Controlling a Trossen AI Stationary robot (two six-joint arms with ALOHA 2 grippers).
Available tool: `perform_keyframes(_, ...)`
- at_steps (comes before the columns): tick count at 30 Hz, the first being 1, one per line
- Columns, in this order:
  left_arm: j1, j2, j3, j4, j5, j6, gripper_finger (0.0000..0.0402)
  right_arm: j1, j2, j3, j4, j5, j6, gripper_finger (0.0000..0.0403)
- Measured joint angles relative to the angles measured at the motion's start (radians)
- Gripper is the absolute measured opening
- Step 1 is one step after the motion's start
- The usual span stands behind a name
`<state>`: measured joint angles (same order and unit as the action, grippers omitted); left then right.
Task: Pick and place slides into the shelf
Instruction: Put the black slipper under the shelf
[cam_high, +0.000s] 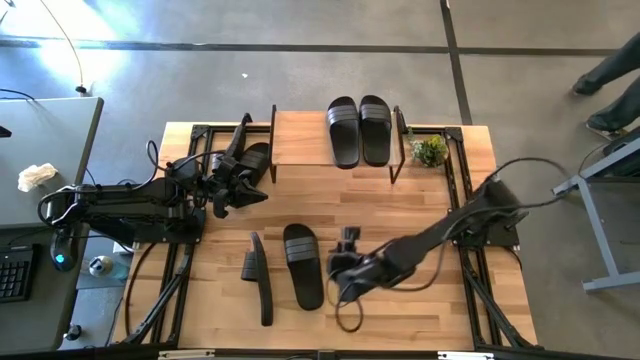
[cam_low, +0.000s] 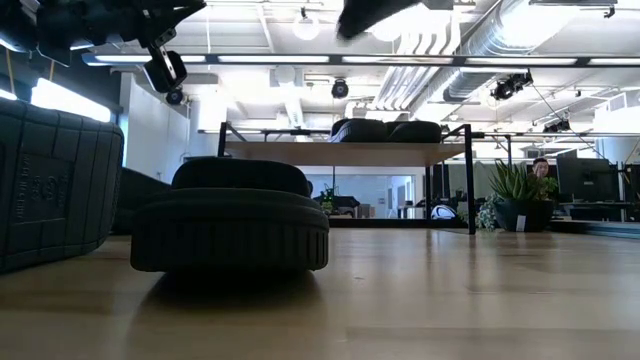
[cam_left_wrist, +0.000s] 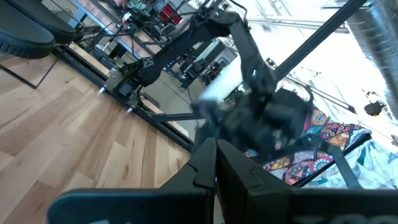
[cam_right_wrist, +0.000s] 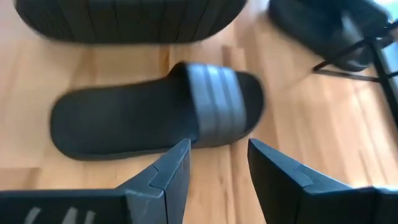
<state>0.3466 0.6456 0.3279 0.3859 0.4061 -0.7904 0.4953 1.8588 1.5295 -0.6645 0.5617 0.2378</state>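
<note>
My right gripper (cam_high: 338, 275) hovers spread beside a flat slide (cam_high: 303, 264); another slide (cam_high: 262, 277) lies on edge just beyond. Left gripper (cam_high: 222, 195), pressed shut, waits by the shelf (cam_high: 300, 138), two slides (cam_high: 359, 129) on top.

two black slides (cam_high: 359, 130) atop the shelf (cam_high: 300, 138), others on the table.

1. Slides (cam_high: 358, 130): black all over; strap carries faint paler stripes, clearest on the slide (cam_right_wrist: 155, 115) in the right wrist view.
2. Shelf (cam_high: 300, 140): light wood top board, thin black frame legs.
3. Tabletop (cam_high: 420, 210): pale wood, plank-striped grain.
4. Both arms dark; right gripper (cam_right_wrist: 217, 171) fingers black.
5. Small plant (cam_high: 431, 151): green.
6. Floor (cam_high: 300, 80): grey, crossed by dark lines.
</note>
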Motion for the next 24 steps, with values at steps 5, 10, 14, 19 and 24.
perform_keyframes(5,0.000,0.000,0.000,0.000,0.000,0.000,0.0001,-0.007,0.132,0.000,0.071,0.018,-0.016,0.0151)
perform_keyframes(10,0.000,0.000,0.000,-0.001,0.000,0.000,0.0001,-0.022,0.186,0.000,0.131,0.035,-0.040,0.0151)
perform_keyframes(14,0.000,0.000,0.000,-0.001,0.000,0.000,0.0001,-0.043,0.199,0.000,0.142,0.040,-0.037,0.0151)
perform_keyframes(19,0.000,0.000,0.000,0.000,0.000,0.000,0.0001,-0.071,0.199,0.000,0.156,0.021,-0.033,0.0151)
perform_keyframes(24,0.000,0.000,0.000,0.000,0.000,0.000,0.0001,-0.096,0.204,0.000,0.180,-0.058,-0.046,0.0151)
